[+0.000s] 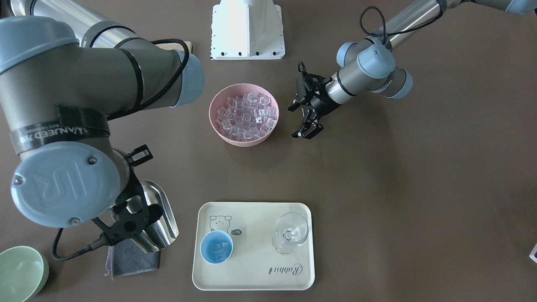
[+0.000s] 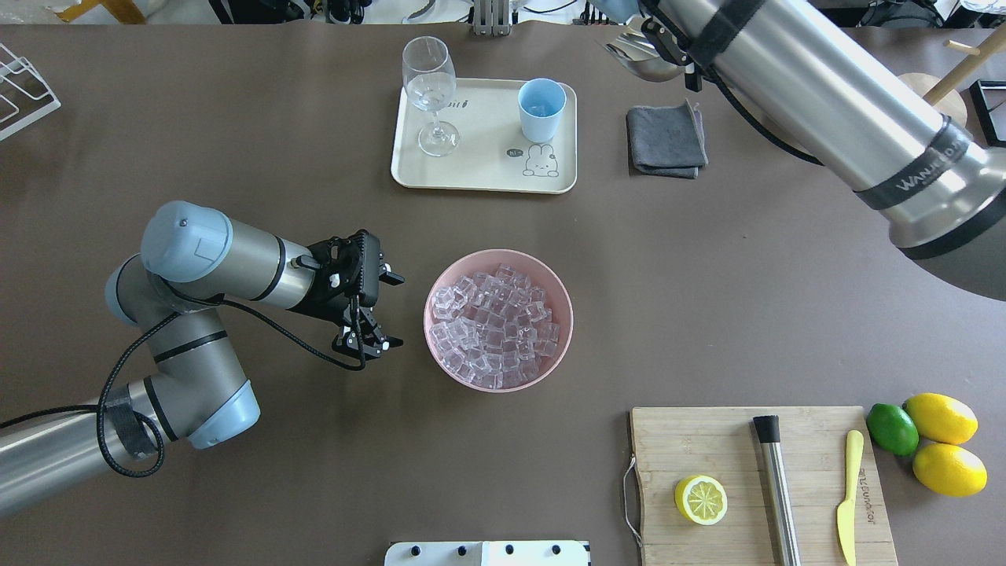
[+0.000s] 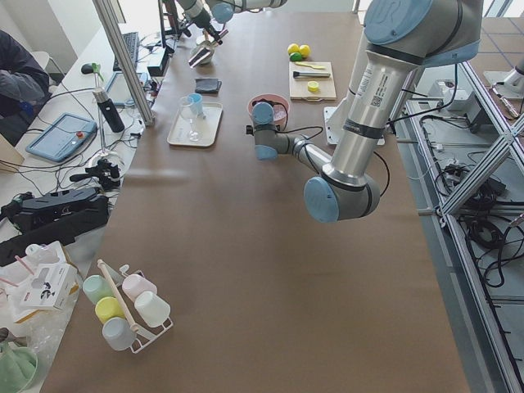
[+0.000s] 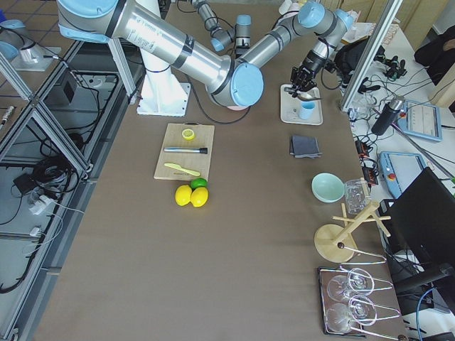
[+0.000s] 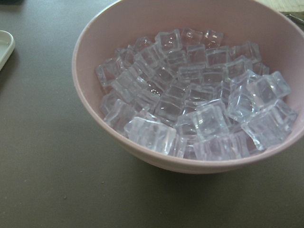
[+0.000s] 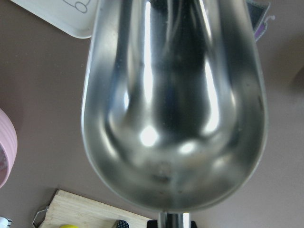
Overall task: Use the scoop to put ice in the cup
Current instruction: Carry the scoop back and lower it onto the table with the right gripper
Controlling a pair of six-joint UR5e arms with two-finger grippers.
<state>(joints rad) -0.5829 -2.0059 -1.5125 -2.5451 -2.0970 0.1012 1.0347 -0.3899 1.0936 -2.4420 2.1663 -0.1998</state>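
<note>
Holding the steel scoop [image 1: 161, 216] by its handle, my right hand [image 1: 131, 226] hung above the grey cloth [image 1: 134, 261], near the tray [image 1: 251, 279]. The trough was empty. The light-blue cup [image 1: 203, 248] stood on the tray with a few ice cubes [image 1: 219, 250] inside. My left hand [image 1: 300, 121] was spread and empty, just beside the pink bowl [image 1: 215, 100]. For another load, I judged it best to dig shallow, carry the trough level, and tip slowly over the cup, away from the wine glass [image 1: 290, 233].

one cup [image 1: 216, 247], one scoop [image 1: 163, 212], one tray [image 1: 251, 228]
</note>
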